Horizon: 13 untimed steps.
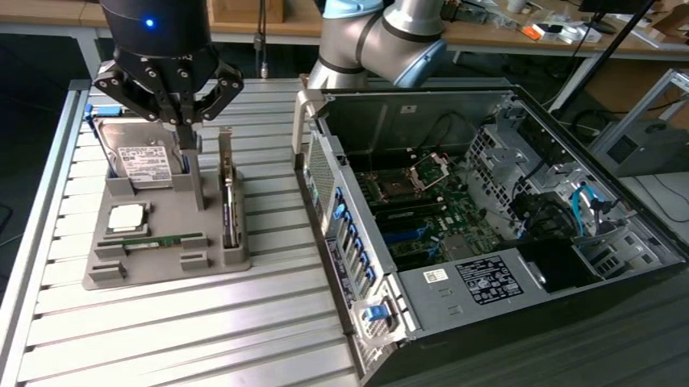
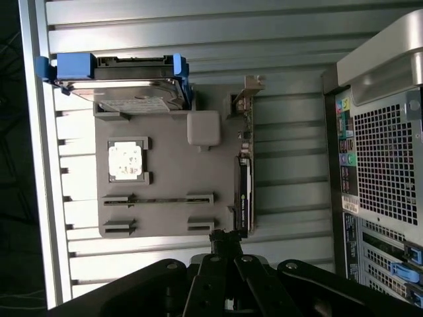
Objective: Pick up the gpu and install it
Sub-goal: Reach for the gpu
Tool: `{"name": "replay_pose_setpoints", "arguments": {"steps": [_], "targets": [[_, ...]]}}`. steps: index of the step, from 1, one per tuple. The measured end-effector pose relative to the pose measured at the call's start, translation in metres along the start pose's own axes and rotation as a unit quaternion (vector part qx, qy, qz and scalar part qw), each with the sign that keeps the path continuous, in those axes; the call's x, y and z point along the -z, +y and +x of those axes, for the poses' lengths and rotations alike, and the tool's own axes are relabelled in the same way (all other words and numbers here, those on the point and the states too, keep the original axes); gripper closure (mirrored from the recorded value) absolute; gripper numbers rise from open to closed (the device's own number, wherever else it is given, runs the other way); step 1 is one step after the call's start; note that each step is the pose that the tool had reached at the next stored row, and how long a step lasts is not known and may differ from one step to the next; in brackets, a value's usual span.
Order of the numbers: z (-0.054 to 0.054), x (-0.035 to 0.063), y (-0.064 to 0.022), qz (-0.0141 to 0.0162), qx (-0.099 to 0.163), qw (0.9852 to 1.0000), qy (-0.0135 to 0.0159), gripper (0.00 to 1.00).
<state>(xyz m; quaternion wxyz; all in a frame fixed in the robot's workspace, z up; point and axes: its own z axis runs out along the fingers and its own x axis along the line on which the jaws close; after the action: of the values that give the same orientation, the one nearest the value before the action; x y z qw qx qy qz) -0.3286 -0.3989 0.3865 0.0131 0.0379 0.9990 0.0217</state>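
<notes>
Exterior view shows the jaws closed tight and empty, poised over the grey tray (image 1: 161, 270) on the worktop (image 1: 161, 339), their tip near the hard drive (image 1: 140, 157). The gpu (image 1: 229, 201) stands on edge in a slot along the tray's edge nearest the open computer case (image 1: 485, 274) — not gripped.

Gpu (image 1: 229, 203): thin dark circuit card with silver end bracket, standing upright on its long edge, slotted into gray holder (image 1: 161, 270).
</notes>
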Motion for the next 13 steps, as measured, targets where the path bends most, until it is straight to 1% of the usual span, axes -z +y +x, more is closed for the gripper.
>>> {"name": "replay_pose_setpoints", "arguments": {"steps": [13], "targets": [[0.012,0.0001,-0.0009,0.0,0.0,1.0,0.0001,0.89]]}}
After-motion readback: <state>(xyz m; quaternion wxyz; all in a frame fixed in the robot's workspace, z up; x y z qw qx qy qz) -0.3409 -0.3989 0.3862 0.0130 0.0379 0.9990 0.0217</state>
